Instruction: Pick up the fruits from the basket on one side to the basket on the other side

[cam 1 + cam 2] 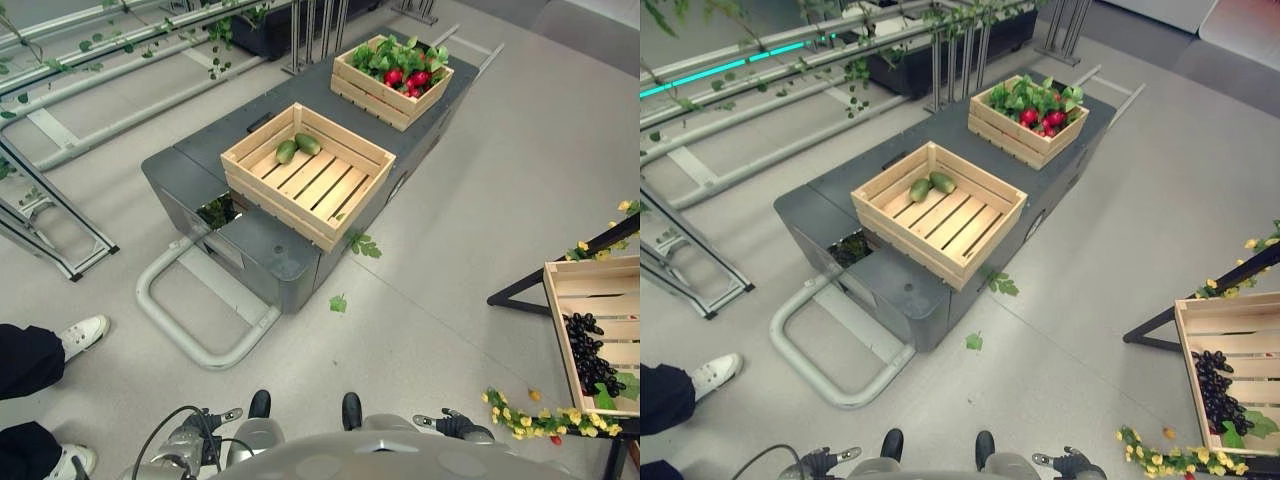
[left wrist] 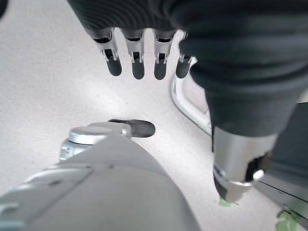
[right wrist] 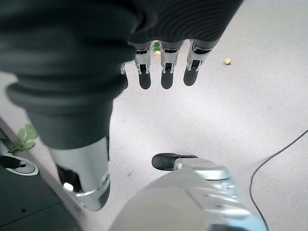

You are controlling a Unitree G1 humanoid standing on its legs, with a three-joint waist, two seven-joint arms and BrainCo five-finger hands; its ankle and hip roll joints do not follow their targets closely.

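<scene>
Two green cucumbers [image 1: 297, 148] lay side by side in the far corner of the near wooden crate [image 1: 308, 172] on the grey tabletop [image 1: 250, 240]. Further along the tabletop stood a second crate [image 1: 391, 80] holding red radishes [image 1: 408, 79] among green leaves. Both hands hung low over the floor, well apart from the crates: the left hand [image 2: 139, 62] and the right hand [image 3: 163, 67] each had straight, relaxed fingers and held nothing. A third crate [image 1: 596, 335] with dark grapes [image 1: 592, 355] sat off to the right.
</scene>
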